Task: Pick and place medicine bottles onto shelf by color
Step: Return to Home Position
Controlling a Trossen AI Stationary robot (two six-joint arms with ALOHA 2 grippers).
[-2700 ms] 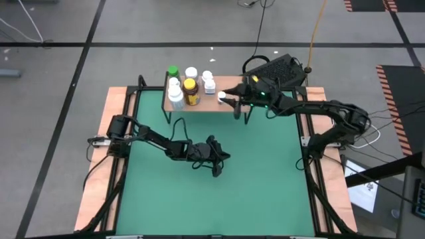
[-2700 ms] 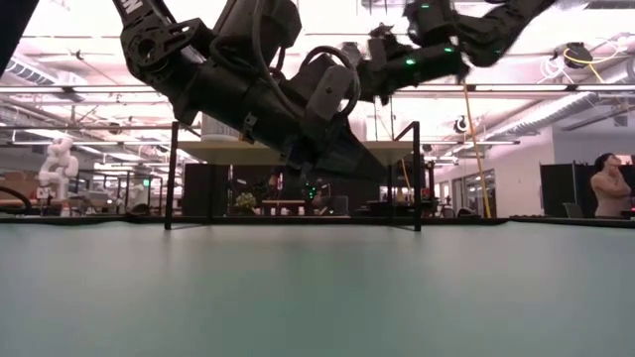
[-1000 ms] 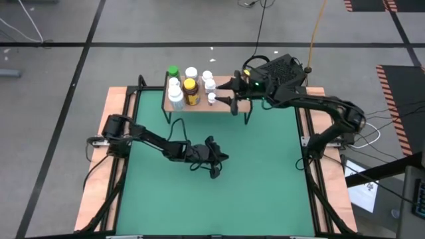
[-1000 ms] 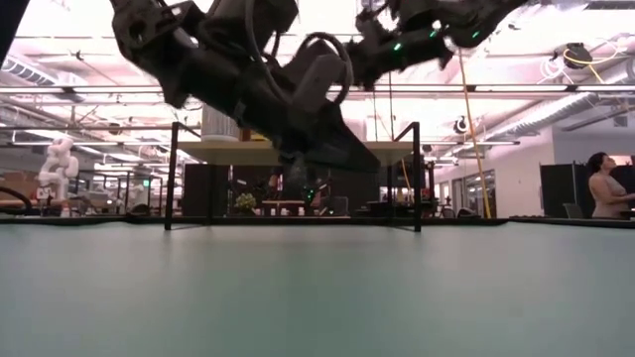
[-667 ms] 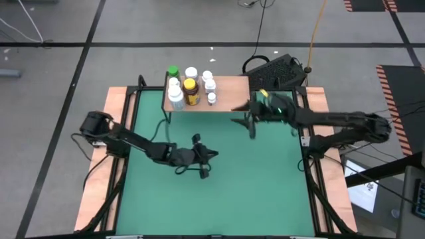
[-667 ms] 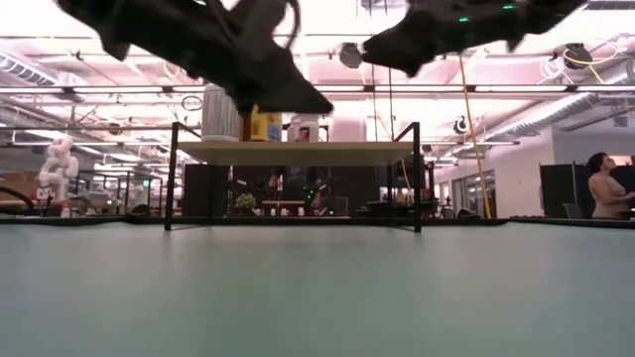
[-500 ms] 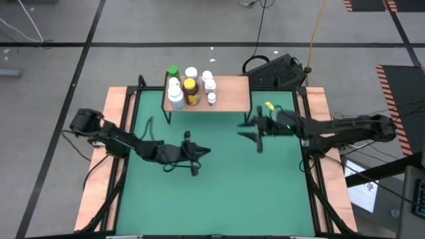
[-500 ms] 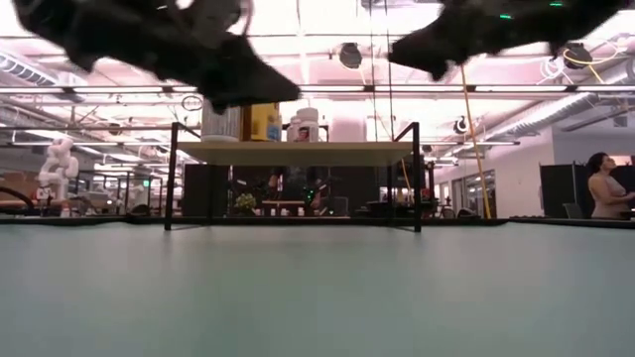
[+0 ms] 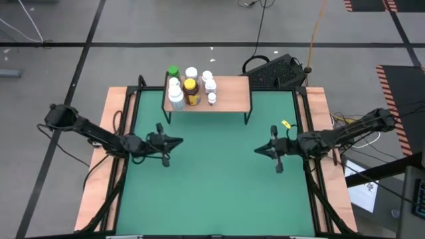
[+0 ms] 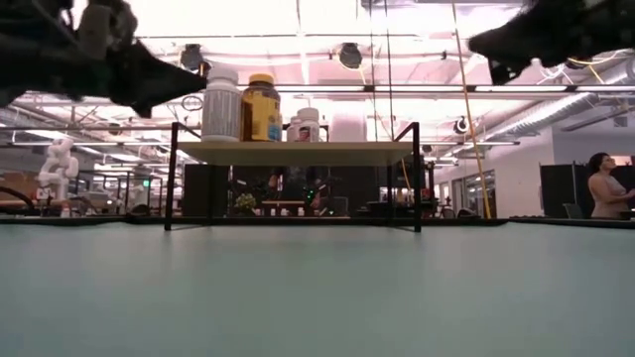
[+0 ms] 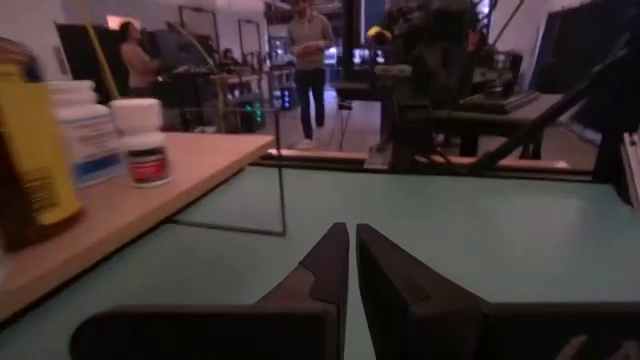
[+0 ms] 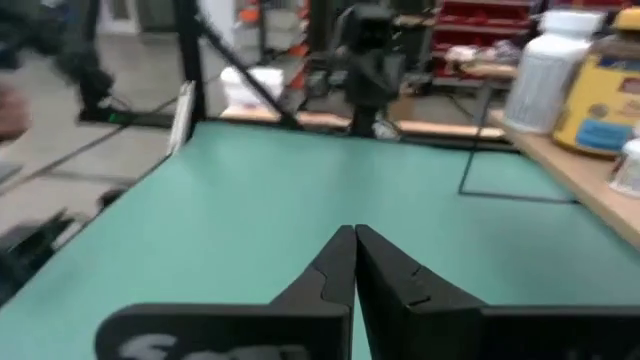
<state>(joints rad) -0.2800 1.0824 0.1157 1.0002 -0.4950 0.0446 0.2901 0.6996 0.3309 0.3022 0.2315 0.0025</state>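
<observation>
The shelf (image 9: 229,93) stands at the far edge of the green mat on thin black legs. Several medicine bottles stand upright on its left half: a green-capped one (image 9: 172,70), an amber one with a yellow cap (image 9: 190,89), white ones (image 9: 176,98) and a small white one (image 9: 212,98). My left gripper (image 9: 179,141) hovers shut over the mat's left side, level, its tips (image 11: 350,235) pointing toward the mat's middle. My right gripper (image 9: 257,151) hovers shut over the mat's right side, also level, tips (image 12: 353,235) closed with nothing between them.
The shelf's right half (image 10: 347,151) is bare. A black device (image 9: 279,70) with cables lies behind the shelf. Light-wood strips (image 9: 113,119) flank the mat. The green mat (image 9: 212,186) lies open between the arms. A person (image 10: 605,188) stands in the room at the far right.
My right gripper has drawn back from the shelf toward the table's right and near side, sinking and shutting on nothing; the small white bottle stays standing on the shelf. My left gripper, still shut, has pulled back from the mat's middle toward the left edge.
</observation>
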